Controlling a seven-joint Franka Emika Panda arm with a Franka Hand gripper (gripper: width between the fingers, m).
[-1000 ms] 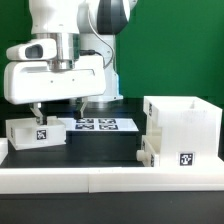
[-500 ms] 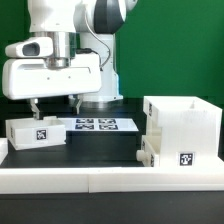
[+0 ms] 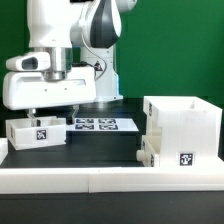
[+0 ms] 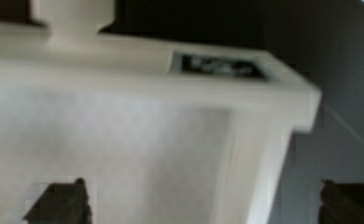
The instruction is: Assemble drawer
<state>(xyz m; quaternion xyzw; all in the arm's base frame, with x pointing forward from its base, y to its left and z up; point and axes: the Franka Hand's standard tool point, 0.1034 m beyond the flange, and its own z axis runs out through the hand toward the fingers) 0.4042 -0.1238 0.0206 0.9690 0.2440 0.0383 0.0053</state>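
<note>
Gripper (image 3: pixel 52 112) hangs over small tray (image 3: pixel 35 132) at exterior view's lower left; fingers (image 4: pixel 58 202) apart, one each side of tray's right wall, prob. pre-grasp straddle; casing (image 3: pixel 182 135) stands lower right, 2nd tray (image 3: pixel 148 150) low beside it.

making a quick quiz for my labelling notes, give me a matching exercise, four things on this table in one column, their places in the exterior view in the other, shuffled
1. small white plastic open-top tray standing alone
2. tall white hollow box casing
3. flat white marker board
4. long low white border rail

A. along the near edge, closest to the camera
B. exterior view's right
C. exterior view's left
D. middle, toward the back

Pairs: 1-C, 2-B, 3-D, 4-A
</note>
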